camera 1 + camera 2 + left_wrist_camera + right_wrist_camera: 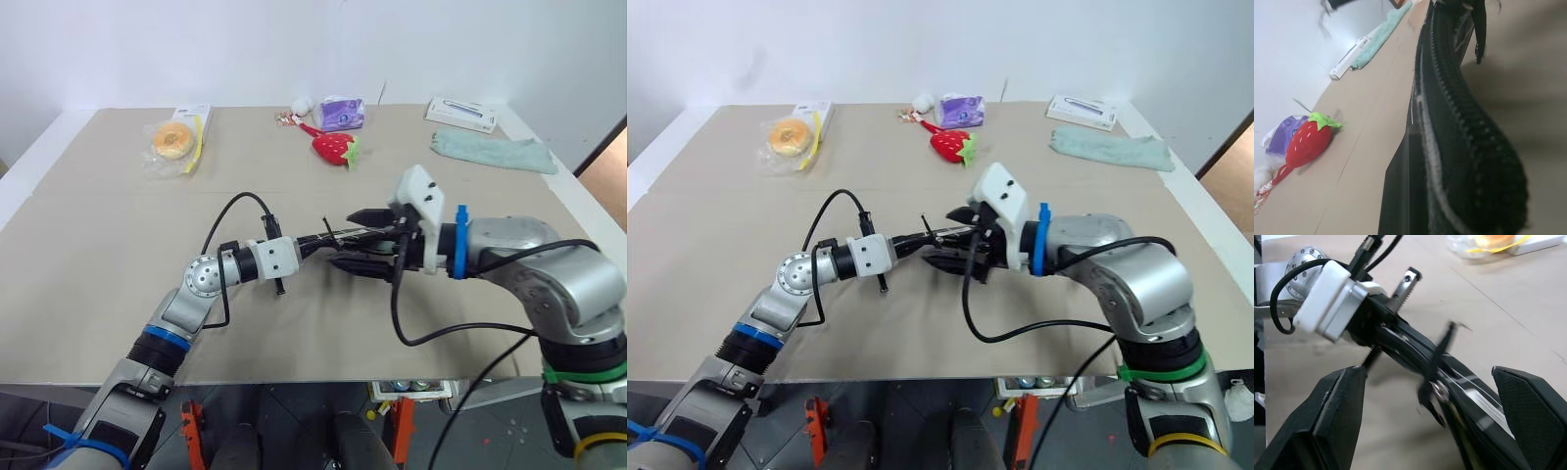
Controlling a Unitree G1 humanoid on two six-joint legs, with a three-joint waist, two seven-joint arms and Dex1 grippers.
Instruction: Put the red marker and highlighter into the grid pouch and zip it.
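both grippers meet over the middle of the table (118,294). left gripper (315,242) is clamped on one end of the grid pouch (358,257), holding it off the surface. right gripper (1435,396) has its fingers (1334,421) spread wide on either side of the pouch's zipper pull (1437,377). farther back lie a strawberry toy (335,147), a wrapped donut (173,140) and a green cloth (495,151).

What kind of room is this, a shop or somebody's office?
Most likely a test or practice room for the robot, not a shop. A plain table stands against a bare white wall, and odd items are laid out on it: a strawberry toy, a wrapped doughnut, a green cloth.
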